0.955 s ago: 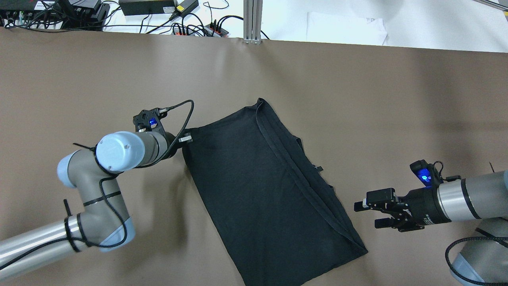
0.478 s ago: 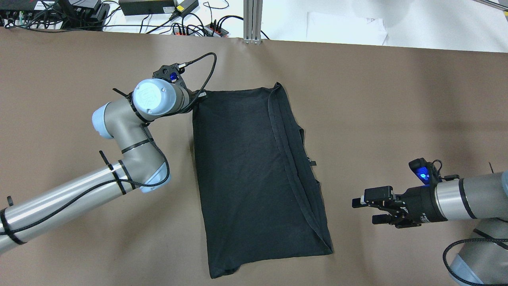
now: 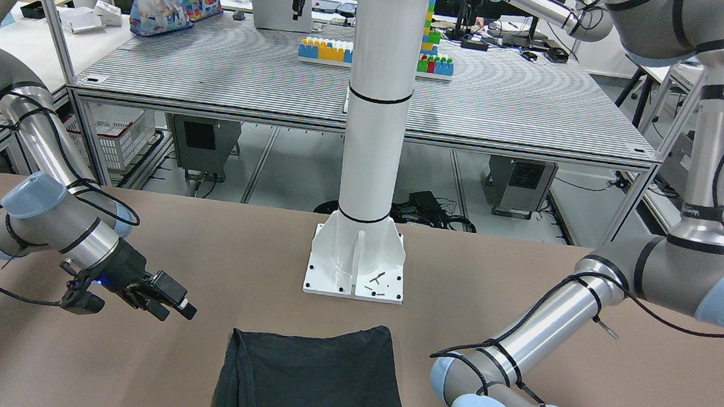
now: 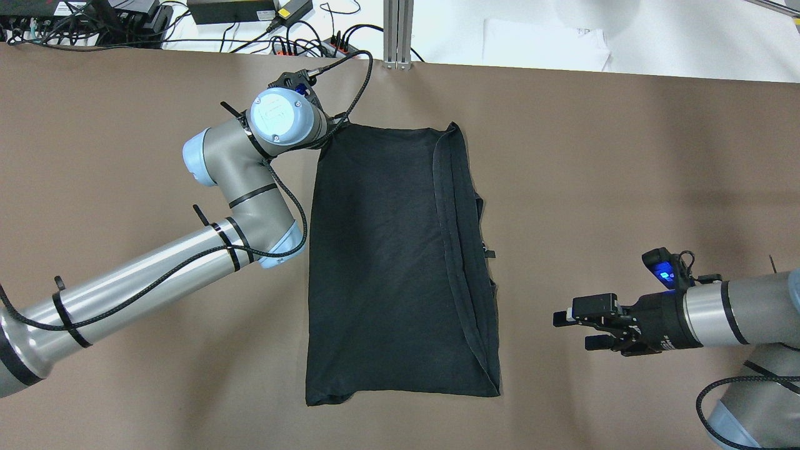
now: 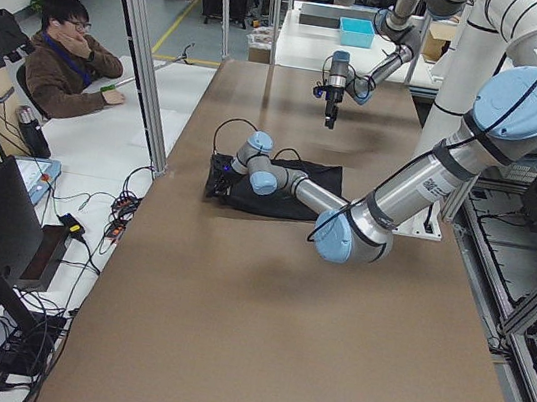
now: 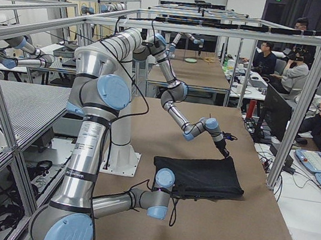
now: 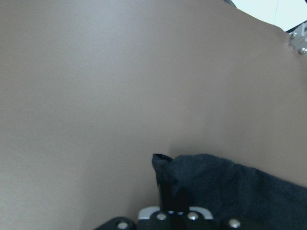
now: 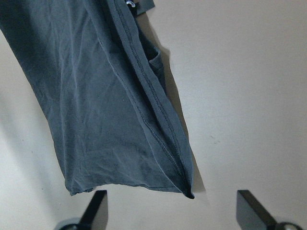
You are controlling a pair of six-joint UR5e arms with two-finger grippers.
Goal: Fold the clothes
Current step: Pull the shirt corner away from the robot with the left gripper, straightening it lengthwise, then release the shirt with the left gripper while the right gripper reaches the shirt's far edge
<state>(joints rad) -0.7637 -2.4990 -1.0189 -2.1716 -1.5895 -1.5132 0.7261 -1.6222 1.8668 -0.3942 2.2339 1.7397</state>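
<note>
Overhead exterior view, starting at its left side: the left arm (image 4: pixel 237 187) is reaching in across the brown table (image 4: pixel 625 156) toward the far edge. Its wrist is bending over the far-left corner of the black garment (image 4: pixel 387 262). From above, the wrist is hiding the fingers. The left wrist camera is showing the left gripper (image 7: pixel 166 189) pinched together on that corner — a small peak of dark cloth is bunching up just past the fingertips, with bare table beyond it.

Moving rightward, the garment is lying flat near the middle of the table as a tall rectangle, its long sides running from the robot's side toward the far edge. A hemmed edge is running down its right part, and a narrower strip of a lower layer is showing just beyond that hem, so the cloth is lying doubled there. In the front-facing view the garment's robot-side end is sitting apart from the white pole's base plate (image 3: pixel 356 268), with bare table between them.

Further right, the right gripper (image 4: pixel 572 330) is hovering above the table, well apart from the garment's right edge, with its fingers pointing toward the cloth. The fingers are standing apart and gripping nothing. The right wrist camera is looking down past two fingertips (image 8: pixel 98 208) spread wide at the bottom of its frame — the garment's hemmed corner is lying on the table ahead of them, touching neither.
</note>
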